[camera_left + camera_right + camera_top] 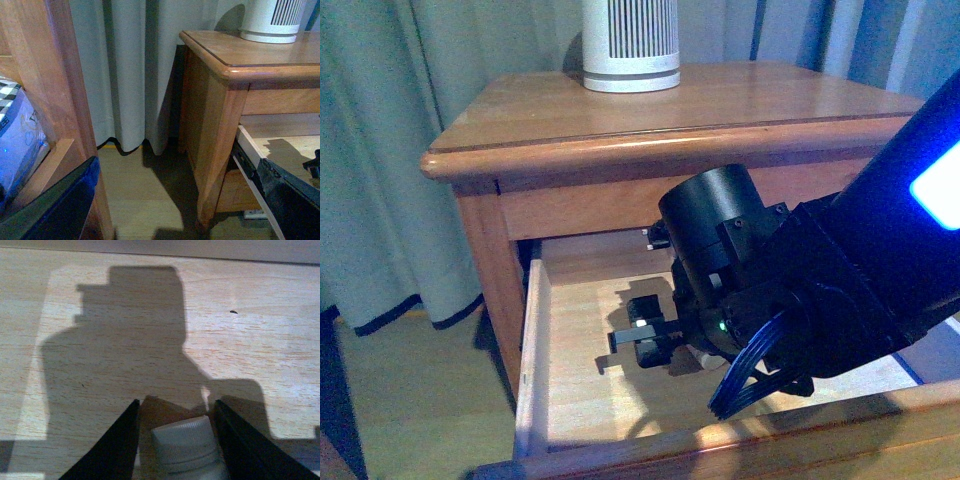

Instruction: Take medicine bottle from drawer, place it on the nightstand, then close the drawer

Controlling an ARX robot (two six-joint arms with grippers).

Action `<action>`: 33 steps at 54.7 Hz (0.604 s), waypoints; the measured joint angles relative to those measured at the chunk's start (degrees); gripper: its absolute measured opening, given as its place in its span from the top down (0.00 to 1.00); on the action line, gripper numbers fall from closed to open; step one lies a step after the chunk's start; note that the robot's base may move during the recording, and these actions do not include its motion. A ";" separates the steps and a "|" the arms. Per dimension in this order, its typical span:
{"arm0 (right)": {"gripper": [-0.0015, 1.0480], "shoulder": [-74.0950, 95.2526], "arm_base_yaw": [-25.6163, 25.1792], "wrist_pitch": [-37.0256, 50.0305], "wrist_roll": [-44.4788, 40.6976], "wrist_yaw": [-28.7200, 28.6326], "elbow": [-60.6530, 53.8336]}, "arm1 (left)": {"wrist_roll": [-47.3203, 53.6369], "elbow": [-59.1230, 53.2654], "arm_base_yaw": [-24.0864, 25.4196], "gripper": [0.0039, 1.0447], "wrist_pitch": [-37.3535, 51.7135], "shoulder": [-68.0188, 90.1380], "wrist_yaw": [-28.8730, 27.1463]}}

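**Operator:** What stands around the drawer, and what is in my way?

**Spotter:** Your nightstand [720,110] carries one big white ribbed device [630,45], far back on the top at 12 o'clock. Grey curtains [380,150] hang behind it and at 9 o'clock. The drawer [570,340] is pulled out and you can see its pale wood floor. What covers most of it from the front camera is your own right arm [820,290]. It reaches in from 4 o'clock, with a bundle of blue cables [750,380] hanging under it. Close to your left gripper [176,166] there is a wooden frame [50,75].

**Operator:** Where is the medicine bottle against the right gripper?

**Spotter:** The medicine bottle [186,447] is inside the drawer. Its ribbed white cap sits between the two black fingers [112,447] of your right gripper [176,402]. The jaws are parted only a little wider than the cap. On one side you see a thin strip of wood between finger and cap. On the other side I cannot tell if they touch. In the front view I cannot pick the bottle out surely under the arm.

**Operator:** And the left one?

**Spotter:** It is spread wide with nothing between the fingers. It is outside the nightstand, near its side panel, well above the floor [150,200].
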 joint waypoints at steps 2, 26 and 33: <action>0.63 -0.24 -0.02 -0.09 0.00 0.28 -0.07 | 0.00 0.00 0.00 0.06 0.00 0.00 0.00; 0.73 -22.16 -0.24 -14.43 8.59 2.95 -9.31 | 0.00 0.00 0.00 0.06 0.00 0.00 0.00; 0.73 -32.28 -0.50 -17.70 9.84 3.48 -11.39 | 0.00 0.00 0.00 0.06 0.00 0.00 0.00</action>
